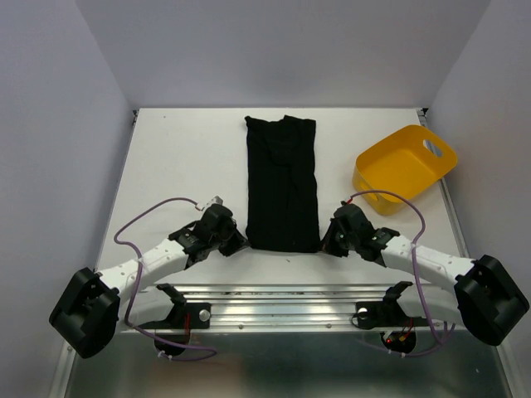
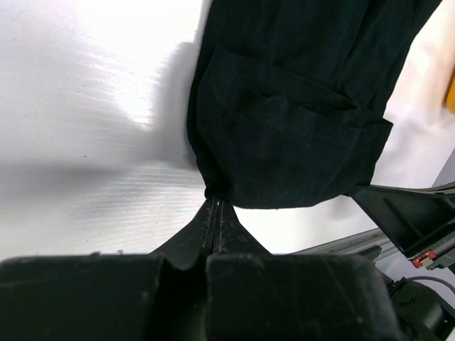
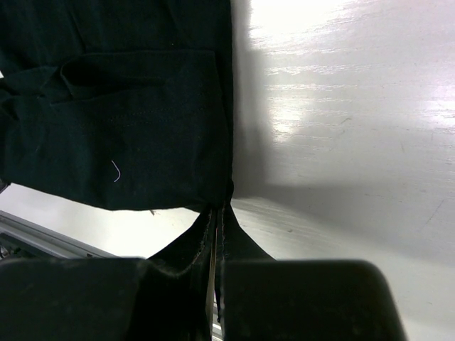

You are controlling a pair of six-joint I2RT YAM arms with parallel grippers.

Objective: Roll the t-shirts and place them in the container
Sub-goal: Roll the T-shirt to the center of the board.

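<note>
The t-shirt point(image 1: 282, 182), folded into a long narrow strip, lies flat on the worktop point(image 1: 182, 157) just left of the yellow tub point(image 1: 404, 168), and its near hem lies closer to the arms than the tub. The left hand point(image 1: 241, 242) is pinched tight on the hem's left corner, and the right hand point(image 1: 326, 242) on its right corner.

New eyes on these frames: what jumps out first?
A black t-shirt, folded into a long strip, lies mid-way across the table. The left gripper and right gripper pinch its two near corners. A yellow tub sits far right, apart from the cloth.
</note>
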